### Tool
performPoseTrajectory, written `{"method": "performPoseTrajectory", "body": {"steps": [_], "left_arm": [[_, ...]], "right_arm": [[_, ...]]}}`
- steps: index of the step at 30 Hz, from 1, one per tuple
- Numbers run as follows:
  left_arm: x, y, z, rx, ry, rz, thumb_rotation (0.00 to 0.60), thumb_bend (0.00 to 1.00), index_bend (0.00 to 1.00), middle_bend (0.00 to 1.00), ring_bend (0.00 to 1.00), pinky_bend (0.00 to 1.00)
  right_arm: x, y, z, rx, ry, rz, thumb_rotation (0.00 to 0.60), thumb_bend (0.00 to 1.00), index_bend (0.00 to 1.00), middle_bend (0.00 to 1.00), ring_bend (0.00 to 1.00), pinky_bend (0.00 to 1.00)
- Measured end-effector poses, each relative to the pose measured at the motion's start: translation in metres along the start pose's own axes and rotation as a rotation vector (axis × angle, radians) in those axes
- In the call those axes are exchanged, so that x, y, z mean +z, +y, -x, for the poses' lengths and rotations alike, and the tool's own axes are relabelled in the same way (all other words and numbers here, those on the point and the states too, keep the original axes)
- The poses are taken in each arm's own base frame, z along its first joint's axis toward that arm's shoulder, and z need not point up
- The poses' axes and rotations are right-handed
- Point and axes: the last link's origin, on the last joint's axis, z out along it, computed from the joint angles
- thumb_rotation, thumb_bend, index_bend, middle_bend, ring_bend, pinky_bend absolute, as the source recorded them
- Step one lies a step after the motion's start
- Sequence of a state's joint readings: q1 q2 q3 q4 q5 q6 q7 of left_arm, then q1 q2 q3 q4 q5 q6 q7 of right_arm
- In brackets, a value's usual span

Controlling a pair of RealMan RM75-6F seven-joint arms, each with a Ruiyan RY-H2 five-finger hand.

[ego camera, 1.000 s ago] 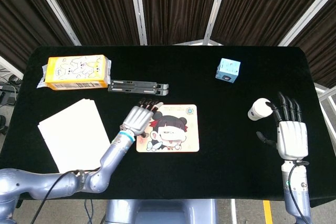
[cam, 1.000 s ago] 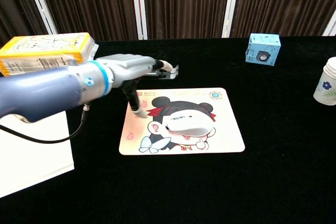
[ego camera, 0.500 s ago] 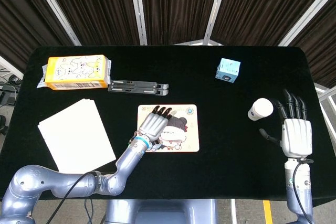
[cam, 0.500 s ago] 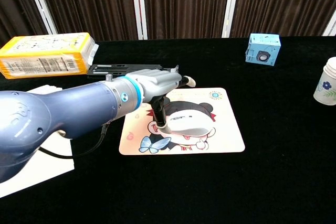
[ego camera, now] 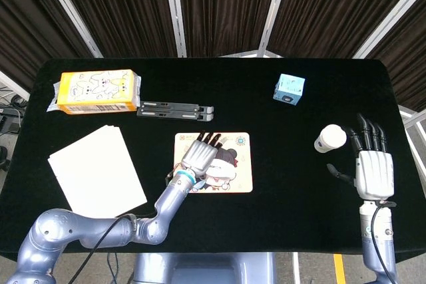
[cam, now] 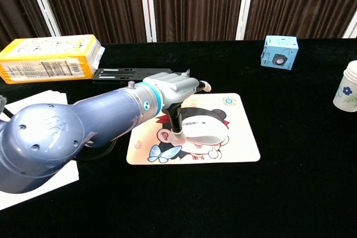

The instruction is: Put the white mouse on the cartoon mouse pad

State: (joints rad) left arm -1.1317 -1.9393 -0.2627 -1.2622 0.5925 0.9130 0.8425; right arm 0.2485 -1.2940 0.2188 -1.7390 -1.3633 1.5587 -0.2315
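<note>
Head view: the left hand (ego camera: 201, 153) lies palm-down over the cartoon mouse pad (ego camera: 236, 174), fingers extended and close together toward the pad's far edge. The white mouse is partly visible here, partly hidden by the hand. The right hand (ego camera: 370, 164) is held in the air near the table's right edge, fingers spread and holding nothing, just beside a paper cup (ego camera: 329, 138).

Chest view: the white mouse (cam: 205, 132) sits on the pad's cartoon face, just right of the left hand's thumb (cam: 176, 123), which points down onto the pad beside it. The other fingers (cam: 192, 85) reach over and beyond the mouse. Whether the hand grips the mouse cannot be told.
</note>
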Motion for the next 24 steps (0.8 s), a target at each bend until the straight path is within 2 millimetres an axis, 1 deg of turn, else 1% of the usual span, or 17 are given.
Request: {"method": "performPoseTrajectory", "body": {"steps": [11, 18, 24], "left_arm": [[0.015, 0.001, -0.001, 0.04, 0.026, -0.015, 0.6, 0.16, 0.01, 0.0, 0.0, 0.0], [0.026, -0.004, -0.006, 0.072, 0.047, -0.044, 0.6, 0.16, 0.01, 0.0, 0.0, 0.0], [0.036, -0.005, -0.005, 0.091, 0.046, -0.062, 0.6, 0.16, 0.01, 0.0, 0.0, 0.0]], "right_arm": [[-0.003, -0.003, 0.003, 0.002, -0.018, -0.018, 0.6, 0.09, 0.2, 0.0, 0.0, 0.0], [-0.006, -0.008, 0.0, 0.023, -0.015, -0.031, 0.6, 0.09, 0.2, 0.0, 0.0, 0.0], [-0.007, -0.01, -0.002, 0.031, -0.015, -0.036, 0.6, 0.09, 0.2, 0.0, 0.0, 0.0]]}}
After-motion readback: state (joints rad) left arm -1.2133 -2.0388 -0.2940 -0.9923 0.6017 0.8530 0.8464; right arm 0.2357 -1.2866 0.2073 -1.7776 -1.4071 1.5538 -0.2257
